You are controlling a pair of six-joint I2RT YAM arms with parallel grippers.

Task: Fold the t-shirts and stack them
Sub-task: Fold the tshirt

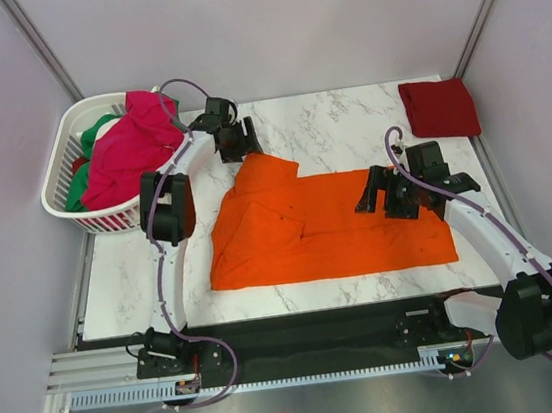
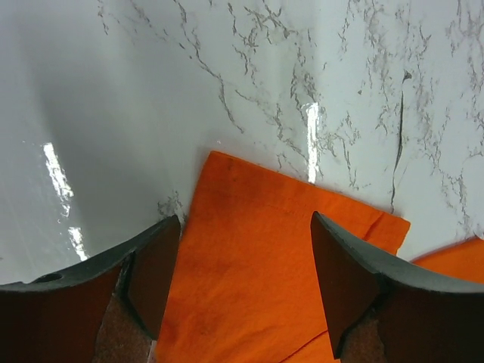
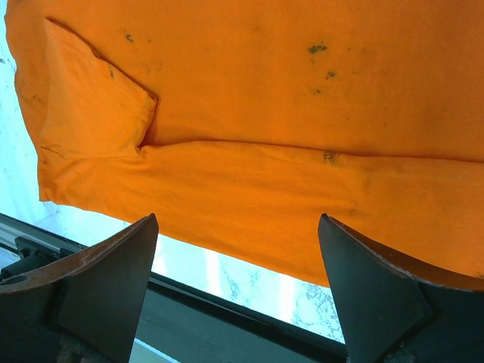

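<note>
A bright orange t-shirt (image 1: 329, 225) lies spread flat mid-table, its sleeve folded in at the left. My left gripper (image 1: 239, 149) hovers open over the shirt's far-left sleeve. In the left wrist view that orange sleeve (image 2: 257, 265) lies below the left gripper (image 2: 244, 219), and nothing is pinched. My right gripper (image 1: 381, 202) stands open above the shirt's right half. In the right wrist view the orange t-shirt (image 3: 265, 113) fills the frame above the right gripper (image 3: 237, 219). A folded dark red t-shirt (image 1: 439, 108) rests at the back right corner.
A white slatted basket (image 1: 70, 207) stands at the back left, holding a magenta-pink t-shirt (image 1: 132, 143) and a green one (image 1: 96, 133). Grey walls close in the left, right and back. The table's near edge and a black rail (image 3: 227, 310) run just below the shirt's hem.
</note>
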